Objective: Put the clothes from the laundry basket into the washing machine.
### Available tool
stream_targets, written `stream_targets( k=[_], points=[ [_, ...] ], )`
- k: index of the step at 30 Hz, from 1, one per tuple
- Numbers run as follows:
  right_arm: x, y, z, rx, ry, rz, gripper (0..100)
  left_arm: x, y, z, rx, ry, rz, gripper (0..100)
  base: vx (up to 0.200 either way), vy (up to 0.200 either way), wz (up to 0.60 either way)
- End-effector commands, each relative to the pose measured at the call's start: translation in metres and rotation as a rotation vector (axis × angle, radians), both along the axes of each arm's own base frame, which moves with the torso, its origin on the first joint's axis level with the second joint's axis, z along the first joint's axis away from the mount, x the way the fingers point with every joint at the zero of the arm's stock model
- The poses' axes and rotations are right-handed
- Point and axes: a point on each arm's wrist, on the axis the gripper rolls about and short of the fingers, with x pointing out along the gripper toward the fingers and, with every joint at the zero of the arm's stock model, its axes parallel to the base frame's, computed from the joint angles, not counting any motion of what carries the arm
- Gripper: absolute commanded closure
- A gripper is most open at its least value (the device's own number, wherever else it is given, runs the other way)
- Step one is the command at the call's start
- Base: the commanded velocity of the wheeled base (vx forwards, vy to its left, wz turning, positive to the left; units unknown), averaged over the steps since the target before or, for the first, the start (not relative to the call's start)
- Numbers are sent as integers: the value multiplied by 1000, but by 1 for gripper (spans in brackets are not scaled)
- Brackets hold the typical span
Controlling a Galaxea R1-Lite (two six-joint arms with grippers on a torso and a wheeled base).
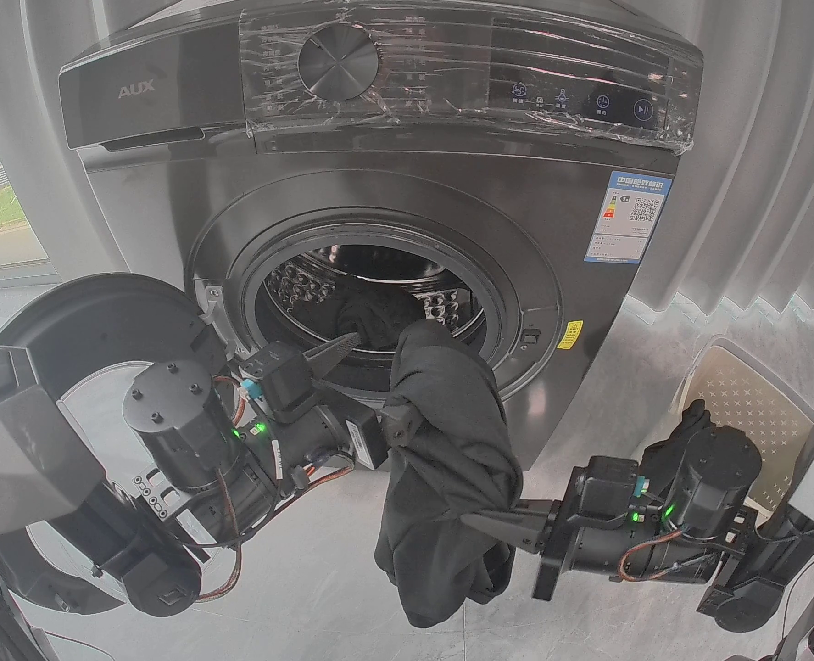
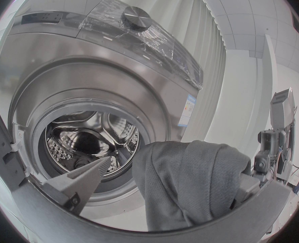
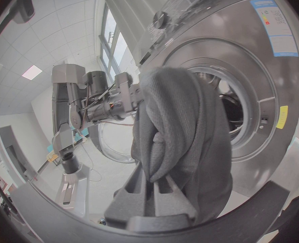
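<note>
Dark garment [image 1: 444, 470] hangs mid-frame before the washer [image 1: 554, 231] mouth.
The right hand [image 1: 494, 527] pinches its lower fold; the left hand [image 1: 379, 380] is spread, one finger under it; door [image 1: 86, 341] open lower left; blue label [image 1: 627, 218] upper right.

Soft, even daylight, fairly bright. Main source is the window [image 3: 114, 41] on the robot's left, blown out white in the right wrist view; ceiling panel [image 3: 32, 72] is lit too. Washer [image 1: 352, 185] front has a broad soft sheen, no hard hotspots. Wrap [image 1: 462, 66] on the ctrl panel throws streaky glare. Drum [image 2: 85, 135] steel mirrors bright patches, deep inside dark. Garment [image 1: 444, 470] v. dark, folds barely readable in head view, weave visible in wrist views. Floor [image 1: 315, 580] shadows faint, diffuse. Both wrist views fisheye: straight lines bow, corners vignetted black.
</note>
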Motion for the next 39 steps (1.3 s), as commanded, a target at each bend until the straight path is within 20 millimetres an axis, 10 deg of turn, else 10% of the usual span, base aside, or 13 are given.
stream_targets(
  k=[1,21,30,39],
  points=[
    [7,-10,3,10,-7,-48,100,3,4,-11,31,30,14,0,0,0,0],
    [19,-15,6,44,18,-95,100,-22,11,-27,101,101,-94,0,0,0,0],
    [32,-8,-6,25,32,-104,100,-54,1,0,4,72,-271,0,0,0,0],
    [30,-10,-6,27,41,-108,100,-29,15,-13,64,73,-157,0,0,0,0]
  ],
)
